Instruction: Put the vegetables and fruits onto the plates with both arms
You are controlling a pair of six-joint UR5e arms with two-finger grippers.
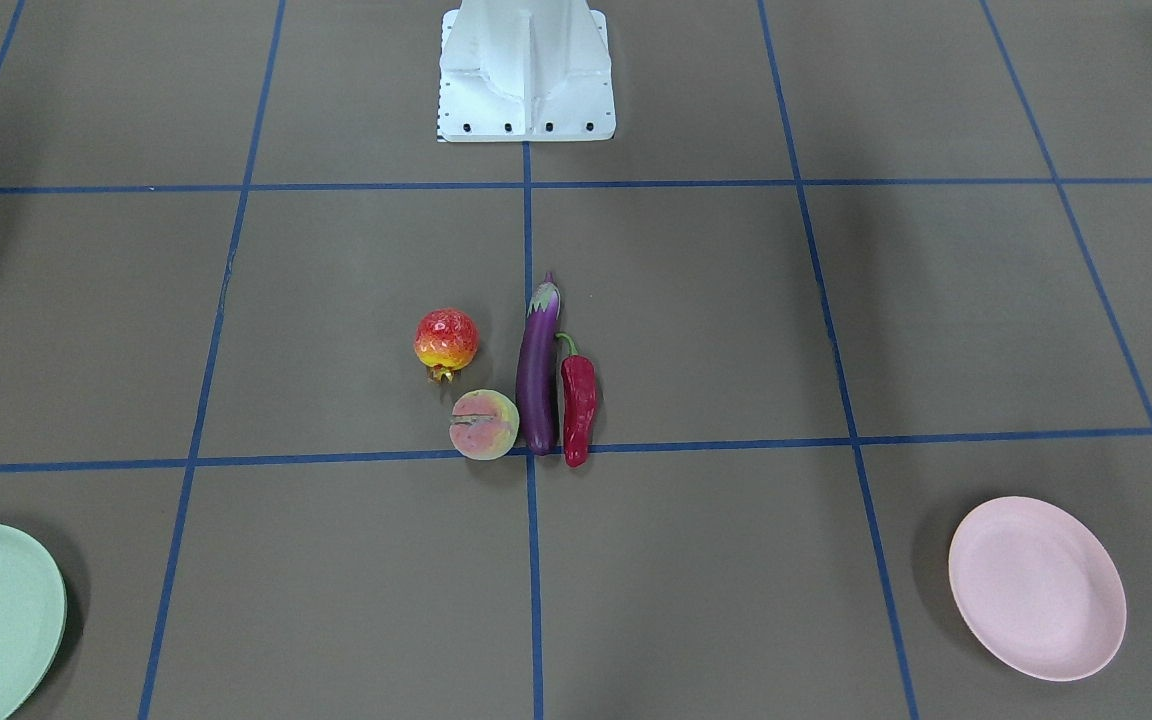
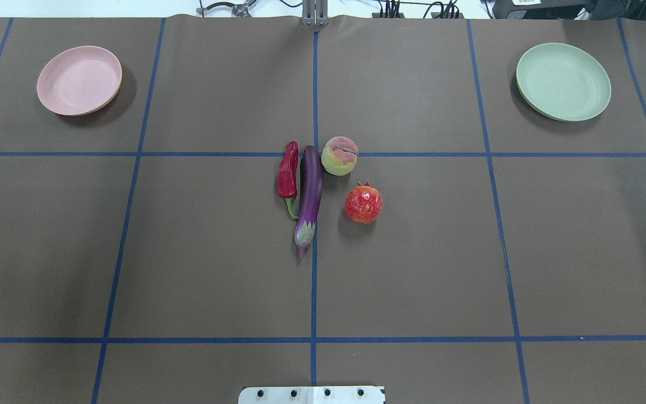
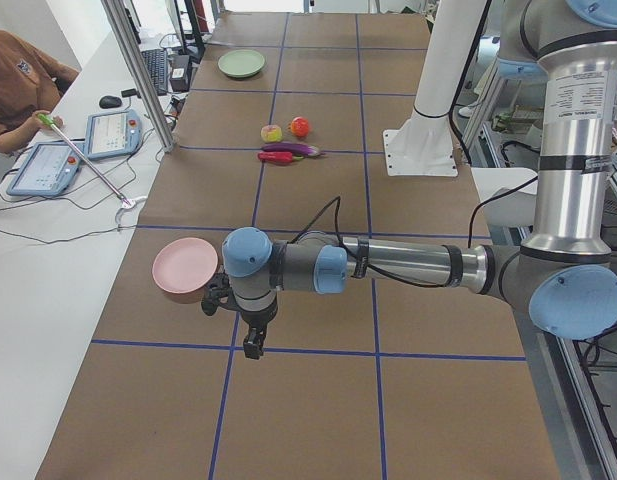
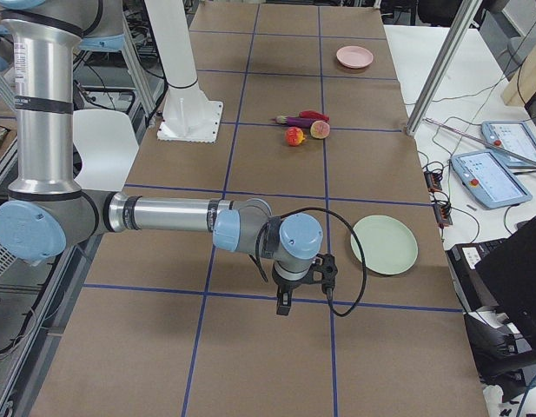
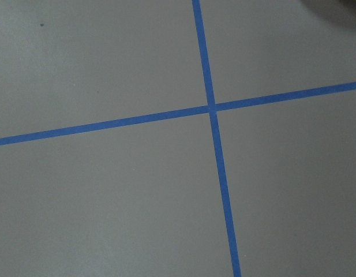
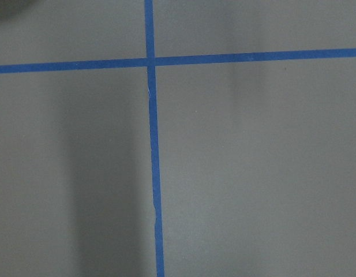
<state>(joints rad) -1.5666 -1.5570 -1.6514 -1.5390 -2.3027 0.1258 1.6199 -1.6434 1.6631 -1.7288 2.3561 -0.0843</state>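
The purple eggplant point(image 2: 309, 196) lies at the table's middle with the red chili pepper point(image 2: 288, 174) beside it on its left. The peach point(image 2: 339, 155) and the pomegranate point(image 2: 363, 204) sit to its right. The pink plate point(image 2: 79, 80) is at the far left and the mint green plate point(image 2: 563, 81) at the far right; both hold nothing. My left gripper point(image 3: 252, 346) hangs near the pink plate point(image 3: 185, 268) in the exterior left view only. My right gripper point(image 4: 284, 306) hangs left of the green plate point(image 4: 385, 244) in the exterior right view only. Both are open.
The white robot base point(image 1: 526, 70) stands at the table's near edge. Blue tape lines point(image 2: 314, 280) divide the brown table into squares. An operator point(image 3: 13, 85) sits with tablets beside the table. Both wrist views show only table and tape.
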